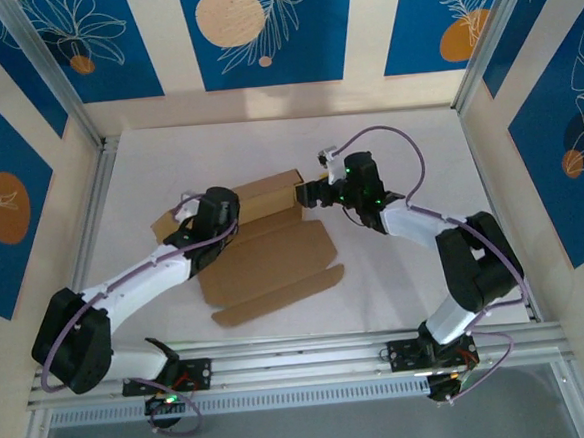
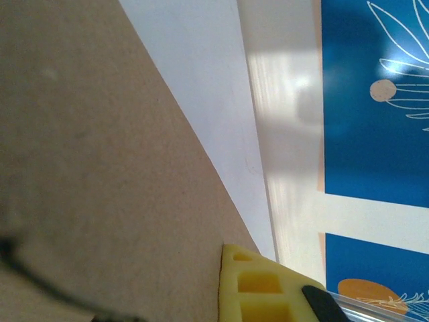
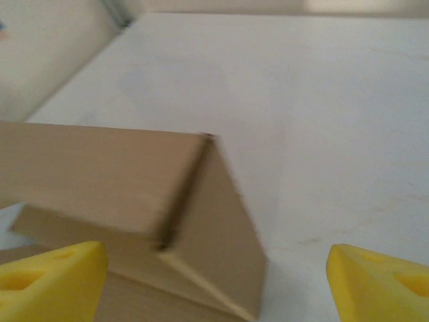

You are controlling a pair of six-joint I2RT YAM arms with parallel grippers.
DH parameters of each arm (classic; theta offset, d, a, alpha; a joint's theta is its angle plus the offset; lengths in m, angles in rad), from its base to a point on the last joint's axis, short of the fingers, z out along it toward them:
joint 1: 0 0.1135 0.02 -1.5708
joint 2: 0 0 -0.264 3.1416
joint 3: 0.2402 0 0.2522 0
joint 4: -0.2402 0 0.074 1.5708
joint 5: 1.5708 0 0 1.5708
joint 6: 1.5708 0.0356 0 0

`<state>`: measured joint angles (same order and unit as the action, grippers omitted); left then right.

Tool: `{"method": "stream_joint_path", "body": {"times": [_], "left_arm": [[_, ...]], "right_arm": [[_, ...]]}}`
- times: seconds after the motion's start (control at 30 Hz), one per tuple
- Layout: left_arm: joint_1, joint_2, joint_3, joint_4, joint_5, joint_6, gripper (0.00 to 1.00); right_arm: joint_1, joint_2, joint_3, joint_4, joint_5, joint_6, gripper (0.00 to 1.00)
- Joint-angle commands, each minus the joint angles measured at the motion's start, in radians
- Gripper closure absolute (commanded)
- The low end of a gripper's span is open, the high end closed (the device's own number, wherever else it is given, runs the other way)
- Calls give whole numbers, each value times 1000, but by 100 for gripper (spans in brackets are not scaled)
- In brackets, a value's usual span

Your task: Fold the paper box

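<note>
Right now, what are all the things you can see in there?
brown corrugated cardboard paper box: one, brown, middle of the table, far wall folded up, near flaps flat
flat white table: one, white, under everything
blue flower-patterned wall panels: several, blue with orange circles, around the table
silver metal rail: one, grey, near edge
left arm: one, white and black, base at the rail
right arm: one, white and black, base at the rail
left gripper: one, yellow fingers, shut, at the box's left part
right gripper: one, yellow fingers, open, at the raised wall's right end

White table [image 1: 377,285] carries paper box [image 1: 275,268] (partly folded, far wall raised), left of centre.
</note>
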<state>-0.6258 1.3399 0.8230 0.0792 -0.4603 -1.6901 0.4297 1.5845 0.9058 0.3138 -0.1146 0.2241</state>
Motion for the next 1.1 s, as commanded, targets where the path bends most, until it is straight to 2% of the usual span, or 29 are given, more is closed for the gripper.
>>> {"method": "stream_joint_path", "body": {"times": [0.0,0.1,0.13,0.2,0.27,0.33,0.4,0.5,0.53,0.6,0.67,0.73,0.77,0.83,0.9,1.0,1.03,1.07], "left_arm": [[5,40,-22,65,34,90,100],[3,59,-19,119,67,138,100],[4,63,-19,132,76,153,100],[4,73,-19,146,92,175,100],[3,91,-15,163,110,198,100],[3,111,-6,170,130,210,100],[4,133,2,183,150,213,100],[-1,159,1,220,150,227,100],[-2,164,-4,235,149,231,100],[-2,166,-5,235,146,223,100],[-2,169,-4,229,148,221,100],[-2,169,-4,230,156,220,100],[-2,170,-4,232,160,222,100],[-2,164,-4,232,162,236,100],[0,156,5,206,159,254,100],[-1,143,22,160,149,268,100],[0,141,19,167,149,268,100],[0,140,15,179,151,268,100]], "right_arm": [[2,-50,18,-26,-118,-58,16],[-2,-83,42,-85,113,17,21],[-13,-94,55,-112,156,61,24],[-37,-113,104,-204,163,150,29],[-40,-116,190,-358,225,224,36],[-42,-124,230,-430,216,299,46],[-55,-151,228,-431,141,411,59],[-73,-171,226,-457,51,628,67],[-81,-172,224,-468,25,671,67],[-83,-178,223,-504,52,675,66],[-85,-175,229,-533,114,557,53],[-101,-165,225,-535,166,415,48],[-119,-155,207,-497,150,322,44],[-158,-136,153,-384,112,168,42],[-206,-147,99,-277,71,120,43],[-258,-150,76,-187,-73,256,48],[-257,-134,108,-227,-109,357,52],[-242,-112,152,-295,-137,415,53]]}}
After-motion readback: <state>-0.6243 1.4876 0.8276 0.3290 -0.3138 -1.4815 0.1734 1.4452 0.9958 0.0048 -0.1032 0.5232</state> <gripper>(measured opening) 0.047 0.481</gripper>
